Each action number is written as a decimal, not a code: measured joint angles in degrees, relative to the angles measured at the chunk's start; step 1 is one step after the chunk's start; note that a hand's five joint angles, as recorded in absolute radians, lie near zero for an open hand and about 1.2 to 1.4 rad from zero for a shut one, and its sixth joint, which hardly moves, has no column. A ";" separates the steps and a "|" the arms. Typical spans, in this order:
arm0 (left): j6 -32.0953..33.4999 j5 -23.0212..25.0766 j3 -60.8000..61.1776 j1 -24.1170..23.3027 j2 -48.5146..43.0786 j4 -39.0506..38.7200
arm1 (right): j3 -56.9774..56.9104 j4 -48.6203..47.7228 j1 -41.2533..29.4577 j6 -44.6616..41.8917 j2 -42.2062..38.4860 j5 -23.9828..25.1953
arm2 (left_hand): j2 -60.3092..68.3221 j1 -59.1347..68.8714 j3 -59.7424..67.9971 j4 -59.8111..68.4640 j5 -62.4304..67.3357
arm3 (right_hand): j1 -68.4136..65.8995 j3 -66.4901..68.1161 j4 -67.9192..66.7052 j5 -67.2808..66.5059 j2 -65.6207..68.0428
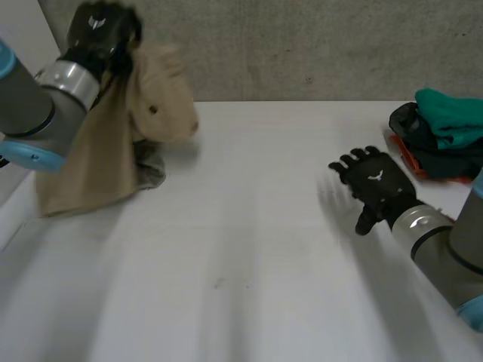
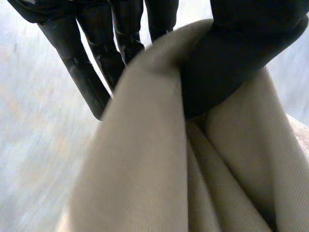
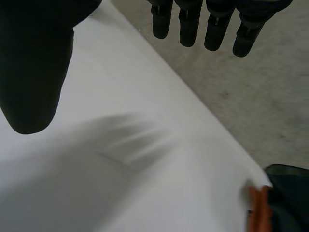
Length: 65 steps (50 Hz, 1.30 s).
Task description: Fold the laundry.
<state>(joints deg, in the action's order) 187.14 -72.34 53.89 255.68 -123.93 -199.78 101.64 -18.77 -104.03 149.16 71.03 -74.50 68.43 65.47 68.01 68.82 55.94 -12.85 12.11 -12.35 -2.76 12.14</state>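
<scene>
Where the table (image 1: pixel 249 256) runs toward its far left corner, we find the beige garment (image 1: pixel 106 158) lifted by the left hand (image 1: pixel 102 34), which grips it at its top. The cloth hangs from that grip in loose folds, and its lower end hangs above the table close to the left edge. From the left wrist view we record the grip: the thumb (image 2: pixel 241 58) is curled over a bunched fold of the garment and presses it against the fingers (image 2: pixel 82 72), so this hand is clamped on the cloth. We note one small dark spot, like a button, on the bulging part of the garment; we cannot tell what kind of garment it is. The right hand (image 1: pixel 375 185) is held palm down near the right edge of the table, well apart from the garment, its fingers spread and straight. The right wrist view confirms this: fingers (image 3: pixel 188 24) and thumb (image 3: pixel 34 72) stand apart over bare table, holding nothing. At the far right corner lies a pile of clothes (image 1: pixel 441 132), teal on top, dark beneath, with an orange piece at the bottom; it is near the right hand but not touching it.
</scene>
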 measured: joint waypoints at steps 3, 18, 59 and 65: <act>-3.60 0.12 4.89 -4.07 4.45 -2.48 | 0.01 -0.02 1.46 1.38 1.78 -0.56 | 0.01 0.04 0.00 0.00 1.31 | 0.00 0.00 0.00 0.00 0.00; -3.78 4.16 17.33 -28.59 -5.33 -1.25 | -0.40 0.06 11.86 8.42 6.58 -1.24 | -35.15 -35.06 -34.49 -35.67 -32.96 | 0.00 0.00 0.00 0.00 0.00; 5.95 -13.52 31.54 -7.35 4.34 10.72 | -28.72 45.63 -0.27 -10.35 -6.40 3.95 | -48.01 -44.49 -47.45 -48.83 -46.62 | -2.02 2.36 -2.22 -2.13 2.30; 4.49 -10.28 28.98 -6.26 1.49 12.48 | -26.69 46.32 -1.90 -13.14 -7.66 -1.95 | -48.01 -44.49 -47.45 -48.83 -46.62 | -42.04 45.95 -45.69 -44.96 46.81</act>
<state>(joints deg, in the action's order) 191.63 -82.62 82.88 249.42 -122.45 -187.30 74.96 27.55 -105.94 136.01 63.37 -76.45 20.43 20.98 20.56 19.99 9.32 -54.89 58.06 -58.04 -47.73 58.94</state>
